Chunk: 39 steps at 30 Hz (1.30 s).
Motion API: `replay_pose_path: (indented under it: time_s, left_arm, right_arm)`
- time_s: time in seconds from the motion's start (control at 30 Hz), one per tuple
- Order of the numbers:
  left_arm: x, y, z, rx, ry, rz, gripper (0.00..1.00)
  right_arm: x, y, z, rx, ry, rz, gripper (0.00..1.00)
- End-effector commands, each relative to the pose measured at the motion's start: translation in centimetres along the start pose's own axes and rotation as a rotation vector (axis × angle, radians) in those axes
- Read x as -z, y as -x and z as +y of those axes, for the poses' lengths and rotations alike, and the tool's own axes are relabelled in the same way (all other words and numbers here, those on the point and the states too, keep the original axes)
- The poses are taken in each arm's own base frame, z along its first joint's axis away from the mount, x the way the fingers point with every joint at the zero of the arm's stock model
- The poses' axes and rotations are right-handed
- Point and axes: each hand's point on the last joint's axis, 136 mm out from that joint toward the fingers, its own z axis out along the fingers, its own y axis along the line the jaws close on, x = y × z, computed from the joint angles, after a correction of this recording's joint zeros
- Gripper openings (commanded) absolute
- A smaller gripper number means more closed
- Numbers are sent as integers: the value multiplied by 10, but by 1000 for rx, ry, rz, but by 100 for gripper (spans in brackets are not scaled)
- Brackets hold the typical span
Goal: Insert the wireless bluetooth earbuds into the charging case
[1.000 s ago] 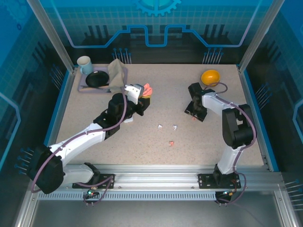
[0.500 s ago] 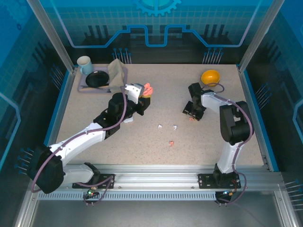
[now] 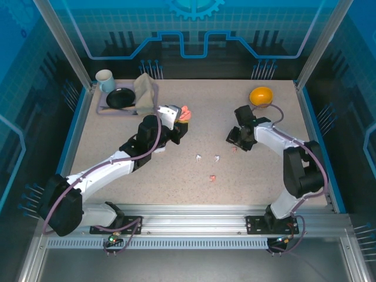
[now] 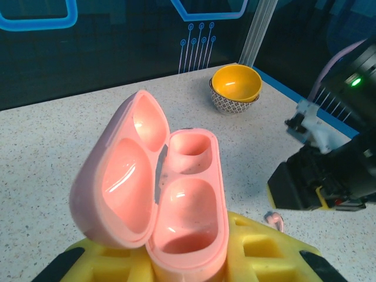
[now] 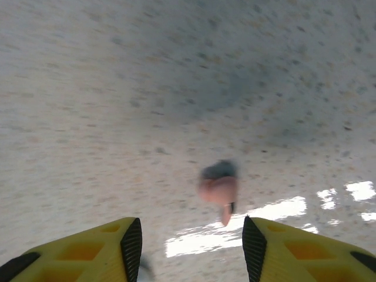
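status: 0 of 4 earbuds seated.

pink earbud (image 5: 220, 188) lies loose on the table (image 5: 88, 88), just ahead of the right gripper (image 5: 192, 247) and in line with the gap between its fingers. the view is blurred, so i can't tell if a pad touches it, but it isn't lifted. the jaws stand partly apart with nothing in them. from above, the bud (image 3: 234, 149) sits right at that gripper's tip (image 3: 234, 141).

second pink earbud (image 3: 212, 178) is mid-table, nearer the bases and apart from both arms. white earbud (image 3: 199, 157) and other white earbud (image 3: 217, 158) lie side by side just beyond it, untouched.

charging case (image 4: 188, 217) is pink. the left gripper (image 4: 188, 267) has it clamped by the lower end, jaws tight on the body, with the lid (image 4: 117, 182) swung open to one side. both wells look empty. overhead, the case (image 3: 184, 111) is held up left of centre, well apart from the right gripper.

my read is that the first pick is only being lined up. what's left:
- grasp this pink bud
- carry it across to the case
- seat it in a well
- repeat for the second pink

where the whites go i can't tell from here.

yellow bowl (image 3: 261, 94) sits behind the right arm. mug (image 3: 105, 79), dark dish (image 3: 120, 98) and cloth (image 3: 145, 88) are in the back-left corner. none of these is in the way.
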Motion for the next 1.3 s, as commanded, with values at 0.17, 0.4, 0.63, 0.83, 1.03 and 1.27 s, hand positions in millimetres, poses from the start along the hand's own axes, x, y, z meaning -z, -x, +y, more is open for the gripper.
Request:
replay_pose_path:
  time_s: [0.17,0.4,0.63,0.83,1.03,1.27]
  left_arm:
    - [4,20,-8,6,-26,-53,0]
    - [5,19,-8,4,-22,-53,0]
    - [7,19,-7,1,-20,-55,0]
    - [8,20,-7,1,-21,-55,0]
    - [8,20,-8,-1,-20,-57,0]
    - [8,21,-8,-1,-19,-57,0]
  right_arm:
    - [-13,-6,-22,9,-240,17,50]
    - [-21,-6,-17,3,-256,28,48]
    - [-32,-12,-15,-14,-230,46,48]
    - [-43,-16,-14,-28,-207,64,45]
    - [-46,-17,-16,-26,-212,72,42]
    - [-42,-15,-17,-28,-221,69,34]
